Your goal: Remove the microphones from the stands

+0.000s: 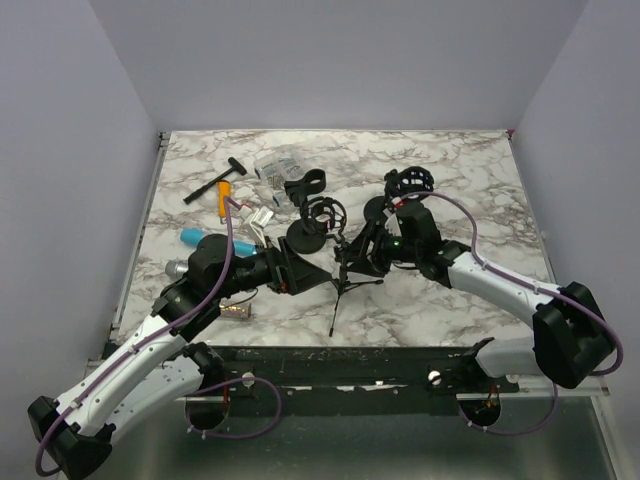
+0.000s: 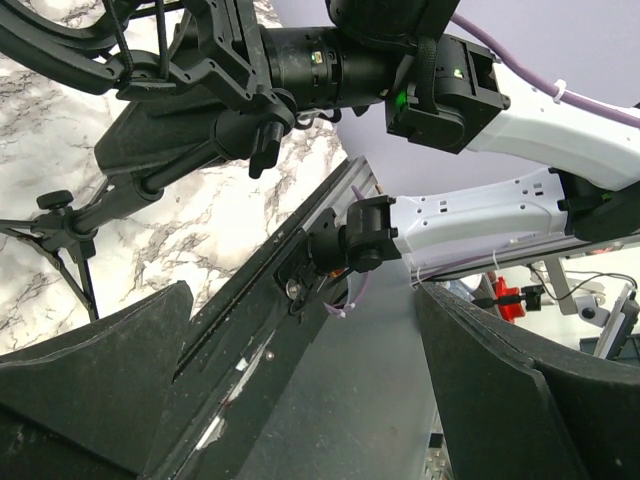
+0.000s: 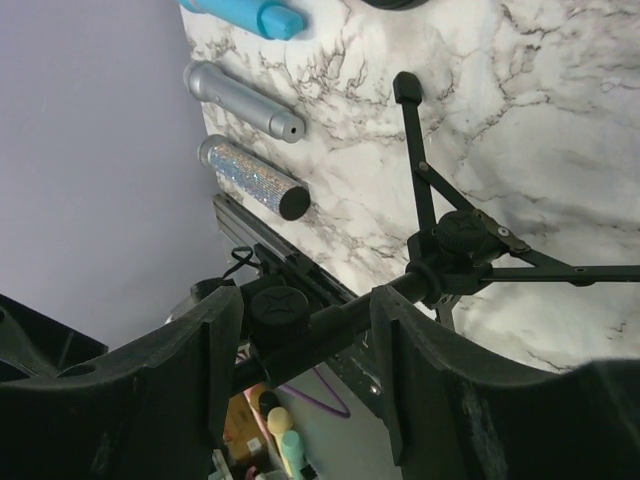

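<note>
A small black tripod stand (image 1: 340,285) stands near the table's front middle. No microphone shows on it. My right gripper (image 1: 362,250) is closing around the stand's knobbed clamp and pole, which show between its fingers in the right wrist view (image 3: 305,300). My left gripper (image 1: 292,272) is just left of the stand, open and empty, with its fingers wide apart in the left wrist view (image 2: 300,300). Three microphones lie on the table to the left: a blue one (image 1: 192,237), a silver one (image 1: 176,268) and a glittery one (image 1: 236,311).
Two black shock mounts on round bases stand behind the stand (image 1: 320,215) and at the back right (image 1: 410,185). An orange tool (image 1: 223,197), a black hammer-like tool (image 1: 215,182) and a clear bag (image 1: 275,165) lie at the back left. The table's black front rail (image 1: 340,355) is close.
</note>
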Robot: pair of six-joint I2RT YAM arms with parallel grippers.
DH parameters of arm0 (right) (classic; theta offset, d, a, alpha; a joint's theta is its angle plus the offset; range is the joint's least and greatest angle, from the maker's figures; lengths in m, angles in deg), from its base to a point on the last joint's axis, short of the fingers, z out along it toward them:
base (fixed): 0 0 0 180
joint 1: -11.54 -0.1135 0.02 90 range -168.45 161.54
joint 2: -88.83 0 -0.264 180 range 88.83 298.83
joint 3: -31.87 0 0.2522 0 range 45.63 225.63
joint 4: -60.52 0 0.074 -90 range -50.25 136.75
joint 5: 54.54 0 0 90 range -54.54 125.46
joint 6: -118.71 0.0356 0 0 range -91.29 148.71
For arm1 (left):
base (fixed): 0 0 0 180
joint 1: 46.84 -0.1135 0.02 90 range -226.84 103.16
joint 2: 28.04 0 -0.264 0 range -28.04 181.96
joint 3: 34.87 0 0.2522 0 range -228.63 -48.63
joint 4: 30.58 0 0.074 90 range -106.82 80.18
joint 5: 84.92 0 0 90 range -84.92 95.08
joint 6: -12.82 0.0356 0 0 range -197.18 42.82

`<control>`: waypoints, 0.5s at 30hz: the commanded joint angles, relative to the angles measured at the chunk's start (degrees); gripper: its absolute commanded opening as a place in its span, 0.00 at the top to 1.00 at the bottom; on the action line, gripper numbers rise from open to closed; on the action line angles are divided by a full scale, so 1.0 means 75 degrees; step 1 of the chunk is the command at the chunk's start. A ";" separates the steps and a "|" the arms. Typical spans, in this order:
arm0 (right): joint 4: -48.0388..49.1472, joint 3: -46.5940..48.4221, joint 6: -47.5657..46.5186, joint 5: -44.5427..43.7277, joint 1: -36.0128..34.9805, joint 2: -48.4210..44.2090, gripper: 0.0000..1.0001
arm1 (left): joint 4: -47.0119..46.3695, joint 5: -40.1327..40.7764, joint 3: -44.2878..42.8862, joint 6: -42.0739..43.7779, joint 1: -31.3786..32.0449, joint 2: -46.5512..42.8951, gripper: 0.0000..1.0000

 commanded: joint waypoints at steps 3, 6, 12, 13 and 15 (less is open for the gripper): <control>-0.0179 0.0167 0.0208 -0.0414 -0.0324 0.0033 0.50 | -0.0179 -0.0029 -0.0106 0.0036 0.0007 0.0012 0.01; 0.0587 -0.0283 0.0537 -0.0285 -0.0324 -0.0099 0.59 | -0.0191 -0.0040 -0.0088 0.0026 0.0016 0.0023 0.01; 0.1732 -0.1079 0.0885 -0.0301 -0.0304 -0.0161 0.99 | -0.0076 0.0016 -0.0053 0.0037 0.0021 -0.0093 0.01; 0.2336 -0.1431 0.1012 -0.0122 -0.0263 -0.0177 0.99 | -0.0046 0.0038 -0.0035 0.0035 0.0006 -0.0117 0.01; 0.4471 -0.2339 0.1429 0.0316 -0.0146 -0.0129 0.99 | 0.0001 0.0082 -0.0006 0.0037 0.0010 -0.0169 0.01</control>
